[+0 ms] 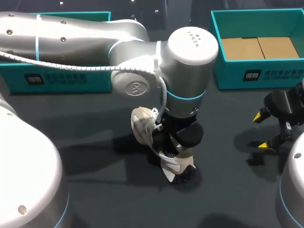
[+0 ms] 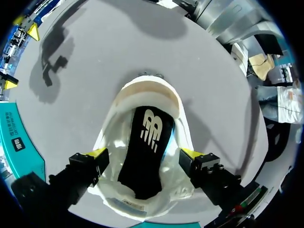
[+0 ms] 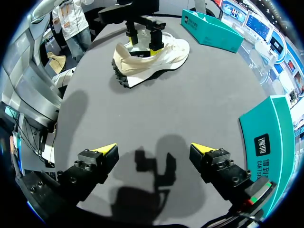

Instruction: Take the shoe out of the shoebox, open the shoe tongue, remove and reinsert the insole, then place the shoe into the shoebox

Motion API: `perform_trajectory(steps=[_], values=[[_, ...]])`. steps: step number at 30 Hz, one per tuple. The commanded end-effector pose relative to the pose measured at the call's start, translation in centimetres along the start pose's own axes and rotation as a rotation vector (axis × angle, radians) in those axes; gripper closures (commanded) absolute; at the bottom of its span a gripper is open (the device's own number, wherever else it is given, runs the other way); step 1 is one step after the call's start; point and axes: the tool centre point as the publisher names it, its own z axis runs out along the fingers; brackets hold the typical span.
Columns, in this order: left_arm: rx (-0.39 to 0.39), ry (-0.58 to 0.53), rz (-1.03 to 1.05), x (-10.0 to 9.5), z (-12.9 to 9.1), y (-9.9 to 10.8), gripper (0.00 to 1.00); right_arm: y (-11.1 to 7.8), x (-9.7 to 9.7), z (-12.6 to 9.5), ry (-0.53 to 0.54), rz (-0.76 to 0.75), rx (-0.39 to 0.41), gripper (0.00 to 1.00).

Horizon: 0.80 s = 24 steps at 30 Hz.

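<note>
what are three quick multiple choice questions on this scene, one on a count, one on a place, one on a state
1. How many teal boxes show in the head view?
A. one
B. two
C. three

2. Where is the shoe?
A. inside a box
B. on the table, under the left gripper
C. lifted by the right arm

3. How is the right gripper?
A. open, holding nothing
B. shut on the shoe
C. shut on an insole

Answers:
1 B: one box sits at each far side of the table.
2 B: the left wrist view looks straight down on the shoe, which lies on the table.
3 A: its yellow tips stand apart over bare table.
</note>
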Motion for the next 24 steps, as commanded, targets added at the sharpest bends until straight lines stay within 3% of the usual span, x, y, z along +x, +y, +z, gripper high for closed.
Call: perform_trajectory(steps=[1, 12, 24], values=[[0.001, -0.008, 0.017, 0.1, 0.4, -0.1, 0.00, 0.0, 0.2, 0.0, -0.003, 0.000, 0.002, 0.00], [-0.012, -0.026, 0.071, -0.3, -0.1, -1.0, 0.00, 0.0, 0.2, 0.0, -0.003, 0.000, 0.002, 0.00], [0.016, -0.031, 0.018, -0.1, -0.6, 1.5, 0.00, 0.0, 0.2, 0.0, -0.003, 0.000, 0.002, 0.00]])
